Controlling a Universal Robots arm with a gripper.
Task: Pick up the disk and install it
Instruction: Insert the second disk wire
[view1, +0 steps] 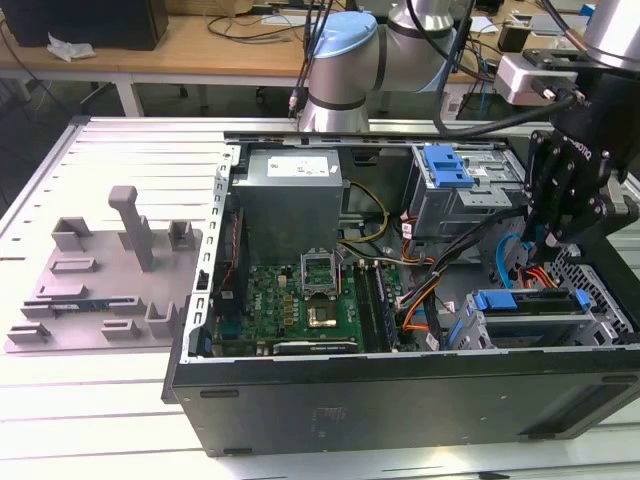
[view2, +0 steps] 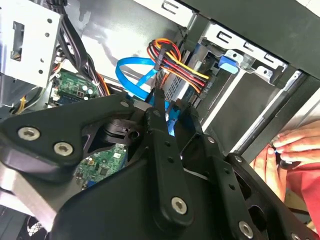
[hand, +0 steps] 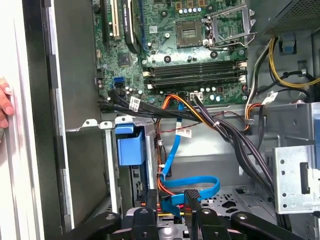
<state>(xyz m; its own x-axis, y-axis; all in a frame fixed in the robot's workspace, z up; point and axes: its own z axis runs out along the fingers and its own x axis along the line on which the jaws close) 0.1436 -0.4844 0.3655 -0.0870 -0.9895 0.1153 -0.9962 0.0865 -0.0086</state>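
1. Lab benches behind; grey slotted table (view1: 110, 400) under an open computer case (view1: 400, 390).
2. Inside the case's drive cage (view1: 560, 325): the disk (view1: 528, 303), blue carrier tab showing.
3. Just above that cage: gripper (view1: 548, 240), fingers (view2: 159, 100) close together among the cables; grasp impossible to tell.

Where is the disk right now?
The disk sits in the drive cage at the exterior view's lower right corner of the open case, just below the hand and beside the blue cable.
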